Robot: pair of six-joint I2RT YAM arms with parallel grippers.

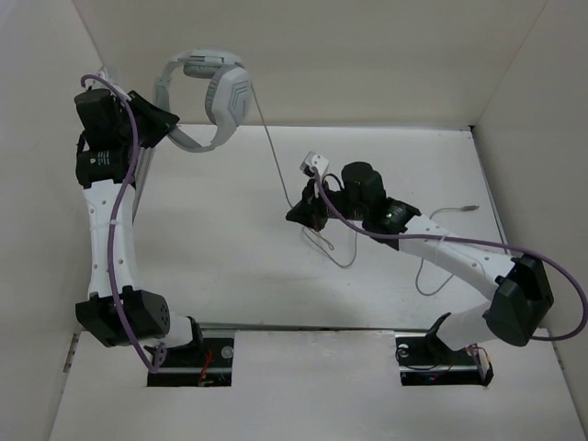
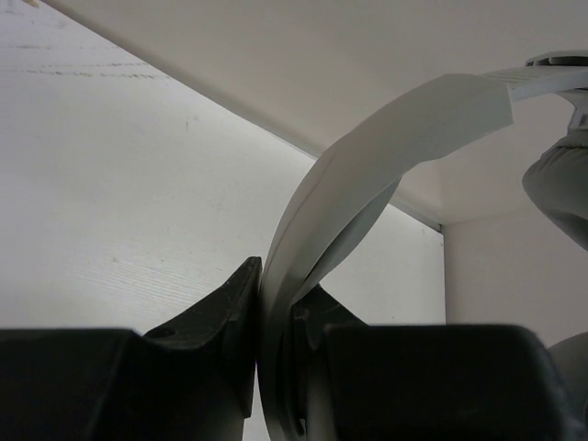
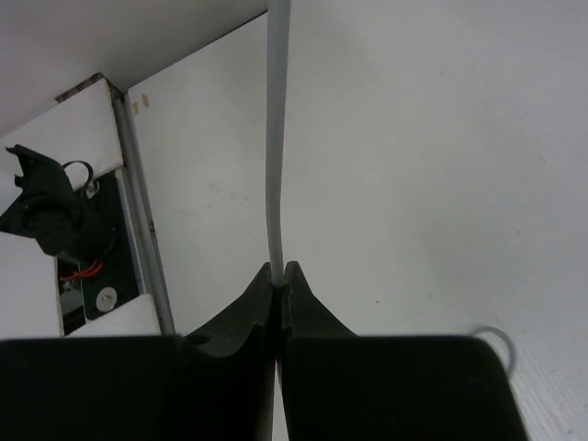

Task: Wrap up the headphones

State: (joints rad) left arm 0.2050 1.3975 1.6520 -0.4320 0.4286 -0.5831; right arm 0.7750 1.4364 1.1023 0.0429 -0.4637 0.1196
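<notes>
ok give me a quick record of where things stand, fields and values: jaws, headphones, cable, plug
left jaws: shut on the headband
headphones: held up near the back wall
right jaws: shut on the cable
cable path: from the headphones down to the right jaws, then slack loops on the table
plug: lying on the table, right of the right arm
wrapping: cable not yet around the headphones

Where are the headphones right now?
The headphones are at the far left of the top view, by the back wall, headband clamped in the left end effector; the right end effector pinches their cable.
</notes>
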